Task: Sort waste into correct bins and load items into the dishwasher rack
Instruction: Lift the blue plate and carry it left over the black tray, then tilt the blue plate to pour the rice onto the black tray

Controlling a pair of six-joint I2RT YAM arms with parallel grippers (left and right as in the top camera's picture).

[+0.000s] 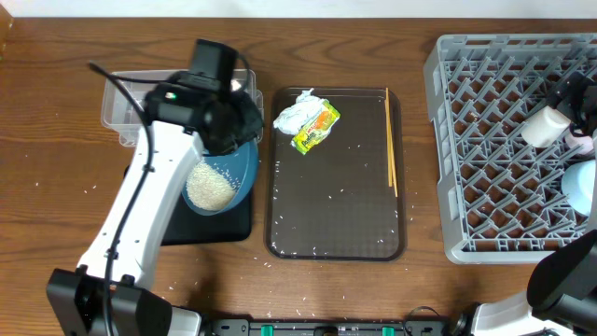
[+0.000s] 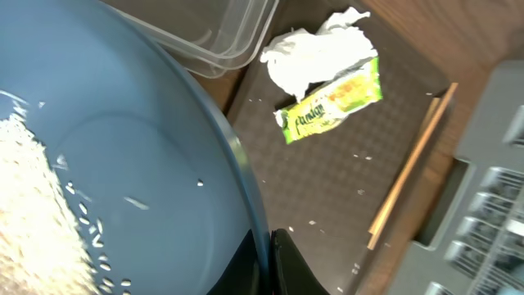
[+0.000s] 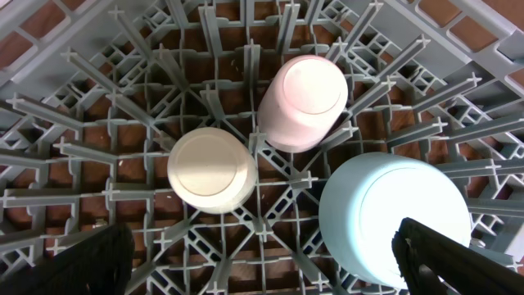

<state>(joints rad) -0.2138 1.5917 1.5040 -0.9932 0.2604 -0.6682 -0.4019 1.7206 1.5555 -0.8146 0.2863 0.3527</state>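
Your left gripper (image 2: 264,246) is pinching the rim of the blue bowl (image 1: 238,173), one finger inside and one outside. The bowl sits over the black tray (image 1: 201,229) at the near left; you cannot tell from these views whether it touches the tray. The rice (image 1: 210,184) is heaped against the bowl's near-left side, with a few grains strung across its bare bottom. The clear tub (image 1: 126,103) lies just beyond the bowl, at the far left.

On the brown tray (image 1: 336,205) in the middle, the tissue (image 1: 294,114) lies in the far left corner with the wrapper (image 1: 317,129) touching its right side. The chopsticks (image 1: 391,140) lie along the tray's right edge, running near to far. Loose grains dot the tray and the table (image 1: 56,187).

Your right gripper (image 3: 270,266) hangs over the rack (image 1: 485,140) at the right, fingers spread wide and holding nothing. Below it, bottoms up, stand the white cup (image 3: 211,170), a pink cup (image 3: 303,102) just beside it, and the small bowl (image 3: 397,217).
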